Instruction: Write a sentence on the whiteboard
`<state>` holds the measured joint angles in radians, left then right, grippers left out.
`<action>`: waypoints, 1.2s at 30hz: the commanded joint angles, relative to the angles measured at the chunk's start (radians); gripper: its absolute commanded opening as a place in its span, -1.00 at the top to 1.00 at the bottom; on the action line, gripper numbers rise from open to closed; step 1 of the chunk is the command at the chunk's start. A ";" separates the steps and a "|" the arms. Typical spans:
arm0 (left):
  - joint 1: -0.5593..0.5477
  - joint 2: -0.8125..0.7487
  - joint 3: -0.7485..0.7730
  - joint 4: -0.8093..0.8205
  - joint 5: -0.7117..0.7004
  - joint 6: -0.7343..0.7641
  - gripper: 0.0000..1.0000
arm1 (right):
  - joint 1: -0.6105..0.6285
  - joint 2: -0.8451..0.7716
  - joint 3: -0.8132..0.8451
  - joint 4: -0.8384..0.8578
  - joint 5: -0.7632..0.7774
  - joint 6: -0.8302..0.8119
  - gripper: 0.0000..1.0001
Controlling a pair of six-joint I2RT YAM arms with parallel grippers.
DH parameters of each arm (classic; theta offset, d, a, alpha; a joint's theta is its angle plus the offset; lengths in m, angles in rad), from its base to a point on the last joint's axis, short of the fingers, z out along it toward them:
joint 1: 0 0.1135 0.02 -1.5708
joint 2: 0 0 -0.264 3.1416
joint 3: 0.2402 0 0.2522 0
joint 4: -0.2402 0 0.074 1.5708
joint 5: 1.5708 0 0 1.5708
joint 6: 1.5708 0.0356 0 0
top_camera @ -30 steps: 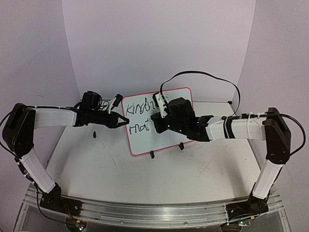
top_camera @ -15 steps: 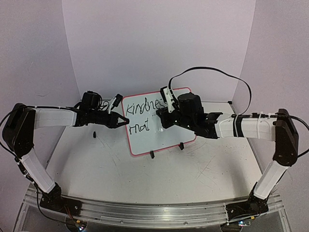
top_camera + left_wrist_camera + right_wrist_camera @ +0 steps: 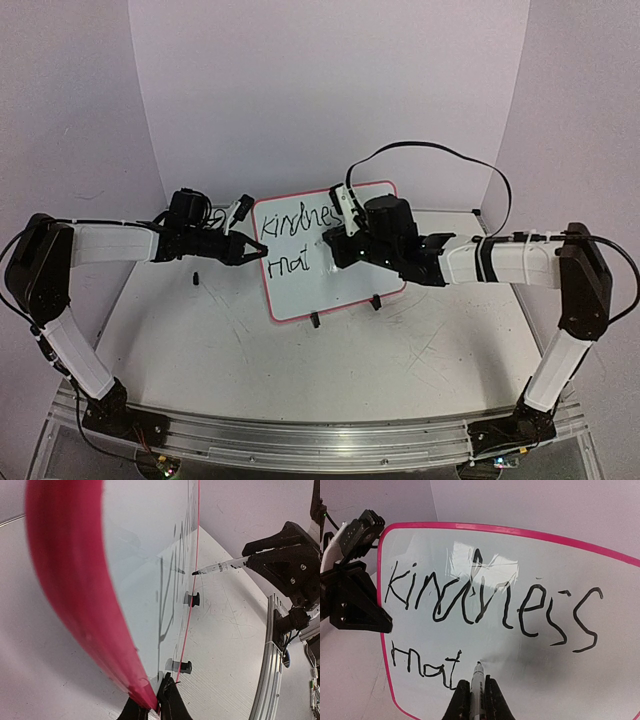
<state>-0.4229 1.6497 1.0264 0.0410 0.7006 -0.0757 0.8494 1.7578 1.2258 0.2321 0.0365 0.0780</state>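
Note:
The whiteboard [image 3: 300,290] stands tilted on two black clip feet, its pink rim also in the right wrist view [image 3: 520,531] and left wrist view [image 3: 70,595]. The sentence [image 3: 490,605] reads "Kindness" with "mat" [image 3: 422,662] below; it also shows in the top view [image 3: 297,222]. My left gripper [image 3: 258,249] is shut on the board's left edge [image 3: 152,707]. My right gripper [image 3: 477,692] is shut on a white marker [image 3: 477,680], its black tip at the board just right of "mat". The marker also shows in the left wrist view [image 3: 220,568].
A small black object [image 3: 197,277] lies on the scratched grey tabletop [image 3: 330,370] left of the board. Pale walls close in behind and on both sides. A metal rail [image 3: 320,440] runs along the near edge.
The right gripper with the marker has moved right, uncovering the end of "Kindness", then settled with the tip just right of "mat". The left arm and board have not moved.

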 commanded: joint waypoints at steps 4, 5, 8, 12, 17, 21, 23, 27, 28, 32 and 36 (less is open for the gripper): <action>0.015 0.000 0.026 -0.024 -0.224 0.095 1.00 | 0.001 0.035 0.062 0.040 0.022 -0.009 1.00; 0.014 0.000 0.026 -0.024 -0.225 0.096 1.00 | 0.002 0.038 0.065 0.039 0.022 -0.009 1.00; 0.015 -0.002 0.025 -0.024 -0.227 0.096 1.00 | 0.002 0.038 0.061 0.039 0.022 -0.008 1.00; 0.015 -0.001 0.024 -0.025 -0.227 0.097 1.00 | 0.002 0.025 0.042 0.037 0.014 0.000 1.00; 0.015 -0.002 0.025 -0.024 -0.227 0.096 1.00 | 0.008 0.000 0.013 0.030 0.013 0.012 1.00; 0.015 -0.002 0.026 -0.026 -0.227 0.096 1.00 | 0.014 -0.004 -0.007 0.026 0.015 0.022 1.00; 0.015 -0.003 0.026 -0.026 -0.227 0.095 1.00 | 0.015 -0.005 -0.019 0.026 0.014 0.028 1.00; 0.015 -0.006 0.026 -0.026 -0.228 0.096 1.00 | 0.021 -0.012 -0.040 0.026 0.011 0.038 1.00; 0.014 -0.005 0.026 -0.026 -0.229 0.096 1.00 | 0.023 -0.014 -0.045 0.026 0.012 0.041 1.00; 0.014 -0.004 0.027 -0.027 -0.227 0.096 1.00 | 0.026 -0.017 -0.065 0.024 0.015 0.051 1.00; 0.015 -0.004 0.027 -0.027 -0.226 0.095 1.00 | 0.025 -0.022 -0.078 0.024 0.029 0.054 1.00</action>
<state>-0.4229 1.6497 1.0264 0.0341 0.6994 -0.0753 0.8749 1.7777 1.1688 0.2459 0.0369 0.1136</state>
